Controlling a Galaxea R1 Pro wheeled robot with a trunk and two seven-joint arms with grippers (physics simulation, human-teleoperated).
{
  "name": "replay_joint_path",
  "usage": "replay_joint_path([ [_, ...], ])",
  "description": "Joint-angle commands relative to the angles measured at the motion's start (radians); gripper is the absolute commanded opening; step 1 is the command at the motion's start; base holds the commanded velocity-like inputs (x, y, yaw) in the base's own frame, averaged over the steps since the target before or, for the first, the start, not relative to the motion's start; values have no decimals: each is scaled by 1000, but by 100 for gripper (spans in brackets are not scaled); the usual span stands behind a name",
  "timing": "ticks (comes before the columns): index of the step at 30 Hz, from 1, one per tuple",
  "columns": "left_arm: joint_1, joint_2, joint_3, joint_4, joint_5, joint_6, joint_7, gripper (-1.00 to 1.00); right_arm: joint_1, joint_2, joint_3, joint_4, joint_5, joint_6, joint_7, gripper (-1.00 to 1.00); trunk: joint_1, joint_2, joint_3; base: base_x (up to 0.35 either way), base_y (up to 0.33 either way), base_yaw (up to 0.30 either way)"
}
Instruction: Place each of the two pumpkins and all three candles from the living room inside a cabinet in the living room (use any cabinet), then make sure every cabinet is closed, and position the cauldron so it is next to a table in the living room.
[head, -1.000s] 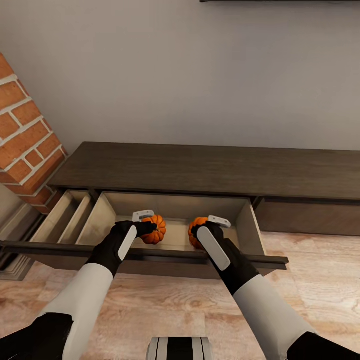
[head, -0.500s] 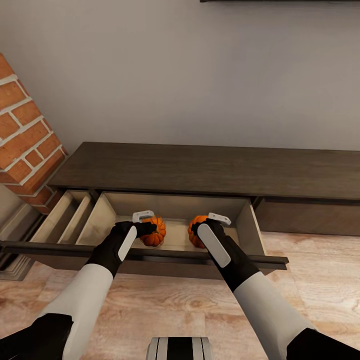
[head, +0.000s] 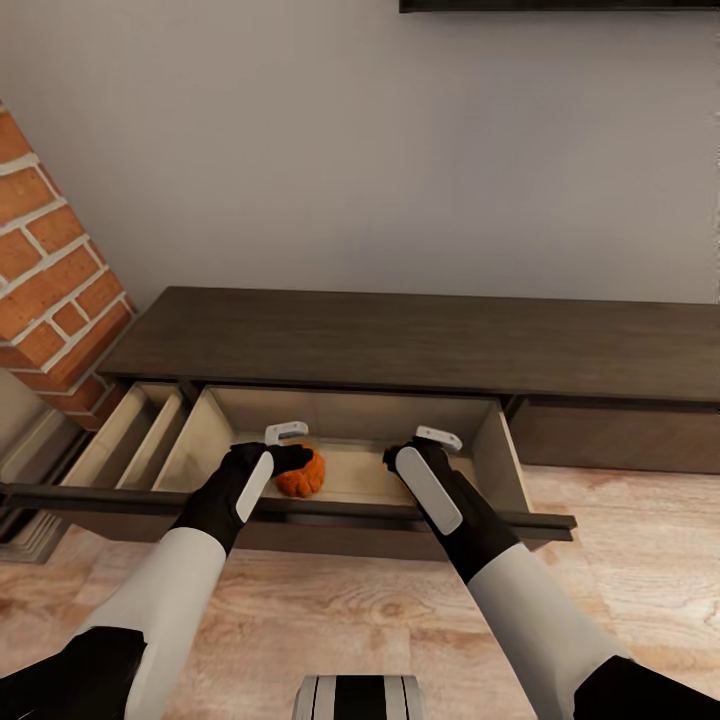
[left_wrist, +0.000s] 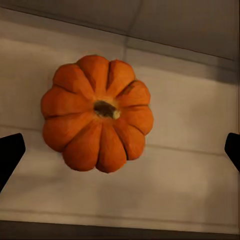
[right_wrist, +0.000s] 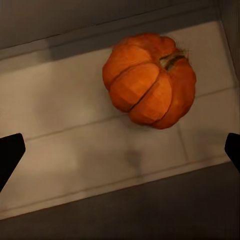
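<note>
The dark-brown cabinet (head: 400, 340) stands against the wall with its wide pale drawer (head: 350, 412) pulled out. One orange pumpkin (head: 304, 477) (left_wrist: 96, 113) rests upright on the drawer floor, stem up, just below my left gripper (head: 298, 452) (left_wrist: 120, 152), which is open with its fingertips (left_wrist: 10, 152) well apart. The other pumpkin (right_wrist: 150, 80) lies tipped on its side on the drawer floor under my right gripper (head: 418, 450) (right_wrist: 120, 152), also open. In the head view my right hand covers this second pumpkin.
A red brick column (head: 50, 290) rises at the left. The open drawer's narrower compartments are beside it. The dark drawer front (head: 300, 505) runs across below my wrists. Light wood floor (head: 350, 620) lies in front of the cabinet.
Both grippers have opened and let the pumpkins go. Each pumpkin has dropped to the drawer floor; the right one has gone behind my hand in the head view. The arms have barely moved.
</note>
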Motion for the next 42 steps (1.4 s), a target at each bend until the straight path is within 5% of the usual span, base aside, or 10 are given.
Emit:
replay_joint_path([
  [1,0,0,1,0,1,6,-1,100,0,0,-1,-1,-1,13,0,100,0,0,4,0,0,0],
  [5,0,3,6,-1,4,84,-4,100,1,-1,-8,-10,-3,45,-4,100,-2,1,19,0,0,0],
  [15,-3,4,13,-16,7,219,-5,100,1,10,-142,-87,-6,228,-5,100,-7,4,58,-30,0,0],
  [30,-6,3,15,-21,10,292,-3,100,2,10,-163,-98,-21,245,-7,100,-13,7,116,-36,0,0],
  [42,-7,5,18,-128,8,399,-3,100,2,13,-163,-146,-32,297,-11,100,-19,10,163,-1,0,0],
])
